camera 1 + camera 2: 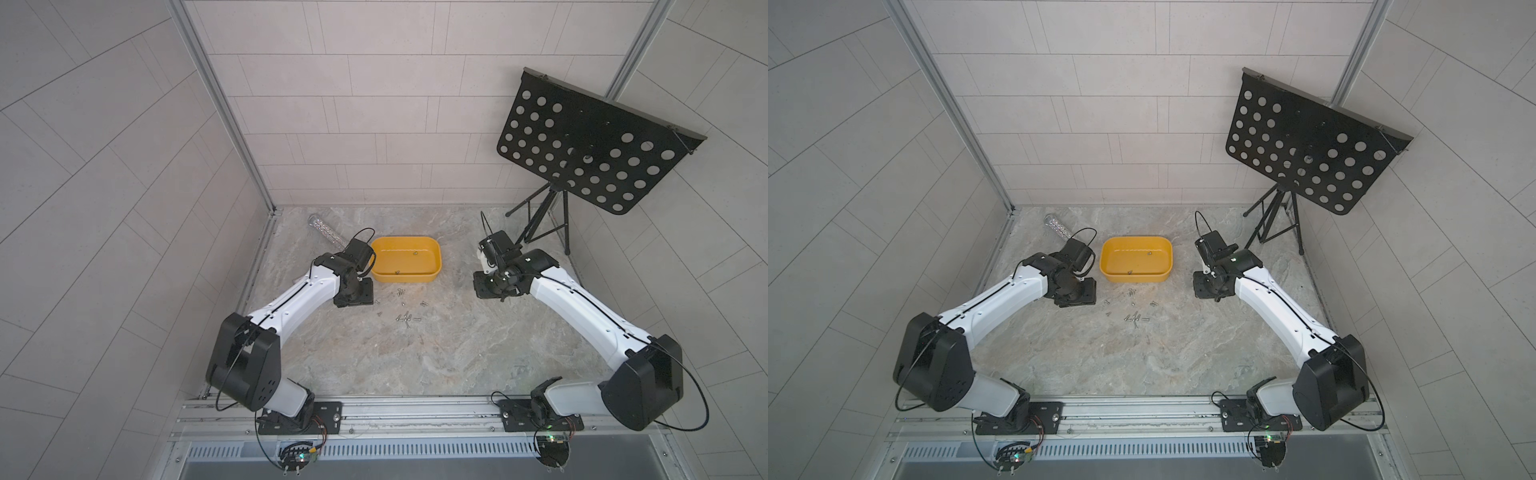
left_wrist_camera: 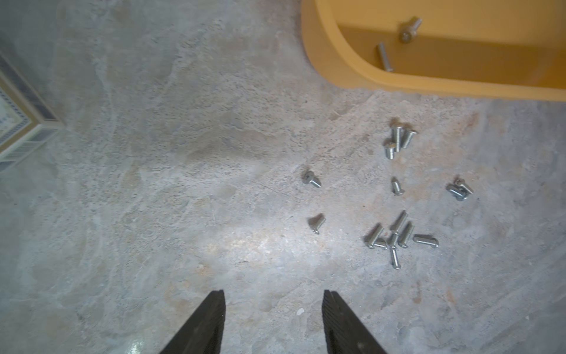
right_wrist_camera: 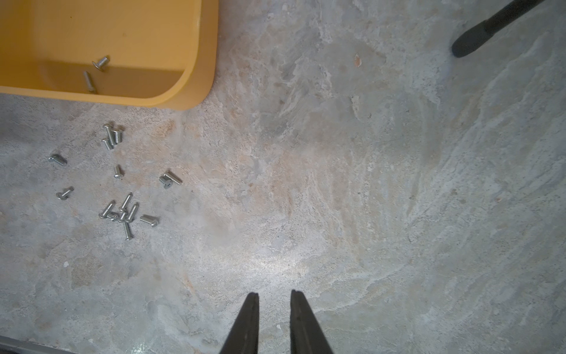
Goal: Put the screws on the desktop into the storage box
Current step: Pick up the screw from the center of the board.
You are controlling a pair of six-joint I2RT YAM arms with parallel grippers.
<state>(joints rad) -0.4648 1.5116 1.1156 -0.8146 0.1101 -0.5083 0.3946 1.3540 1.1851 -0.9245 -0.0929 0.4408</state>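
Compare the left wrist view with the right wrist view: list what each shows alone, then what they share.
Left wrist only: the left gripper, open, and a beige-edged patterned corner. Right wrist only: the right gripper, narrowly open, and a black stand foot. Both: the yellow storage box holding two screws, more lying loose on the desktop.

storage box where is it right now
In both top views the storage box sits toward the back of the desktop, loose screws just in front of it and the glittery tube to its left.

Small silver screws (image 2: 406, 234) lie scattered on the marbled desktop (image 2: 183, 184) beside the yellow storage box (image 2: 321, 46), two inside.
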